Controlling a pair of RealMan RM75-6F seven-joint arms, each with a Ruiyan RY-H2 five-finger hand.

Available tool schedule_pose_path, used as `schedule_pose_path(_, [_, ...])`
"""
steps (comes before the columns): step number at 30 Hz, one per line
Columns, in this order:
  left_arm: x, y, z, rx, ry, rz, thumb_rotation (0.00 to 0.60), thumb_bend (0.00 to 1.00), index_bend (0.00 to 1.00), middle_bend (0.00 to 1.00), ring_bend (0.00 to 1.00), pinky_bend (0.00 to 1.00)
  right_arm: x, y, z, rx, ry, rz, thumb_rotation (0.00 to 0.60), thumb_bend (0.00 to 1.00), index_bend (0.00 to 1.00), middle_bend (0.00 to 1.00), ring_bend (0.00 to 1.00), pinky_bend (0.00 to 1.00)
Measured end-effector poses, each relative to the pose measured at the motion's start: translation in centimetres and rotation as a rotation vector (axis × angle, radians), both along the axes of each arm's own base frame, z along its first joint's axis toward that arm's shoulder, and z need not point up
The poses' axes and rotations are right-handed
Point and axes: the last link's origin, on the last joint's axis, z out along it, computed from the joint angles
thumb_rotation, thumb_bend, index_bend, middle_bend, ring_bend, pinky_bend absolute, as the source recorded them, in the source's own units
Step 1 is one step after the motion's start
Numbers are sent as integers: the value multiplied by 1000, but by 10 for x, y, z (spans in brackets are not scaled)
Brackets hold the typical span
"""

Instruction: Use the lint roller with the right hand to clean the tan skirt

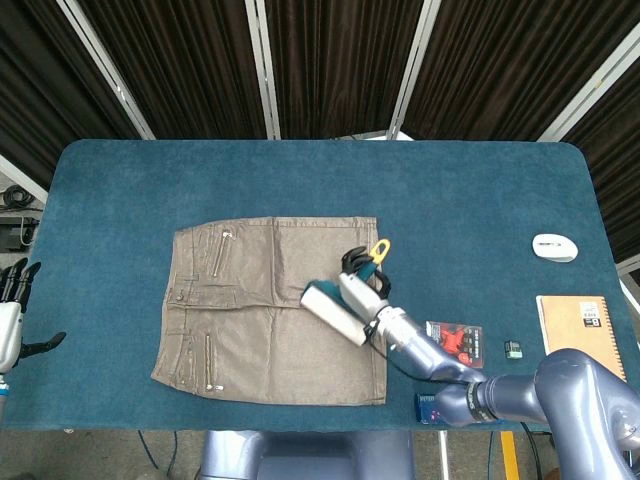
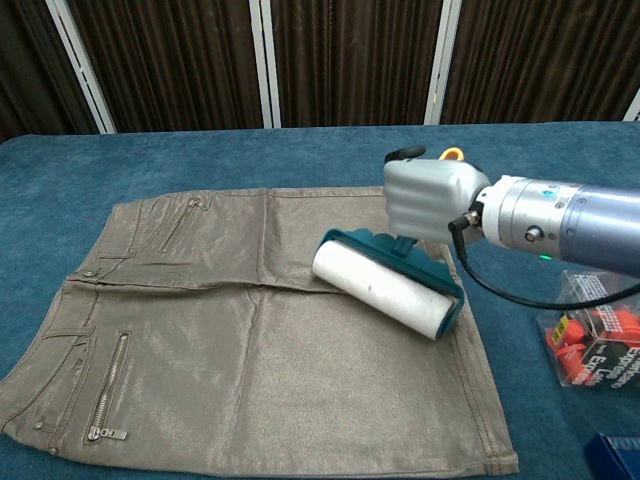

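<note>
Skirt (image 2: pixel 250 340) lies flat on your blue tabletop (image 1: pixel 450 200), waistband to the left. Your right hand (image 2: pixel 430 197) is clenched around the lint roller (image 2: pixel 388 287) handle, and the white roll rests on the tan fabric near its right edge, tilted diagonally. Your left hand (image 1: pixel 12 320) sits off the tabletop's left edge, fingers apart, holding nothing.

skirt (image 1: pixel 268 308): 1 | lint roller (image 2: pixel 385 290): 1 | computer mouse (image 1: pixel 554 247): 1 | notebook (image 1: pixel 575 322): 1 | red packet (image 1: pixel 454 343): 1 | small dark item (image 1: pixel 514 348): 1, possibly a clip | blue box (image 1: pixel 430 408): 1 | hands: right hand (image 2: pixel 430 197), left hand (image 1: pixel 12 320): 2
</note>
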Motion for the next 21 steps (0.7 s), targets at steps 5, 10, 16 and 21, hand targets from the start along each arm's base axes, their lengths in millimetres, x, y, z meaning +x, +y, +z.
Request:
schedule_pose_path(5, [1, 0, -2, -6, 5, 0, 600, 0, 0, 0, 0, 0, -18, -30, 18, -80, -6, -61, 600, 800, 597, 601, 541, 432])
schedule_pose_path(10, [1, 1, -2, -4, 0, 1, 600, 0, 0, 0, 0, 0, -37, -53, 37, -142, -43, -150, 600, 800, 597, 601, 541, 431])
schedule_pose_path(16, [2, 0, -2, -5, -1, -3, 600, 0, 0, 0, 0, 0, -66, -72, 59, -223, -124, -323, 600, 799, 597, 601, 541, 432])
schedule_pose_path(21, [5, -1, -3, -12, -4, -10, 600, 0, 0, 0, 0, 0, -94, -81, 74, -288, -185, -472, 600, 773, 586, 601, 536, 432])
